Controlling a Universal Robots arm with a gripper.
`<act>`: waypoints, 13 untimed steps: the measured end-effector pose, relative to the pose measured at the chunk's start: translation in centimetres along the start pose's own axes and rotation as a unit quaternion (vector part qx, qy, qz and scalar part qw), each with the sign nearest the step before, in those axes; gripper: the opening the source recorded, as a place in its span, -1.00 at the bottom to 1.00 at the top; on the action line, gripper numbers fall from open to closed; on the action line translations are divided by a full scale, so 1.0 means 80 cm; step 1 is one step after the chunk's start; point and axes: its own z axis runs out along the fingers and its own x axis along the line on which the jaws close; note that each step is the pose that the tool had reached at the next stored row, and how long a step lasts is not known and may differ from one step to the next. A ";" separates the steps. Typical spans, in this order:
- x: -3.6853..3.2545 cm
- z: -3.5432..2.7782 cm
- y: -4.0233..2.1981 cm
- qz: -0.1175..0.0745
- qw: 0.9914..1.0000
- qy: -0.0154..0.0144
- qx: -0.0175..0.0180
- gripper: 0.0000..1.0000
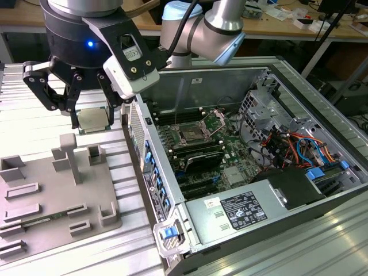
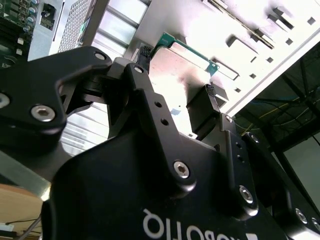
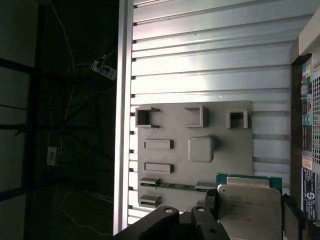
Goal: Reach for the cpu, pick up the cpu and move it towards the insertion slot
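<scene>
The gripper has its fingers closed on two opposite edges of the cpu, holding it flat in the air above the tray and beside the open case. To carry well I judge the chip should stay level and pass over the case wall towards the slot. Inside the case, near the slot, its raised bracket and loose cables could snag.
</scene>
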 end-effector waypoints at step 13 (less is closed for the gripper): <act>-0.0141 -0.0008 -0.0004 -0.001 1.000 -0.005 0.000 0.09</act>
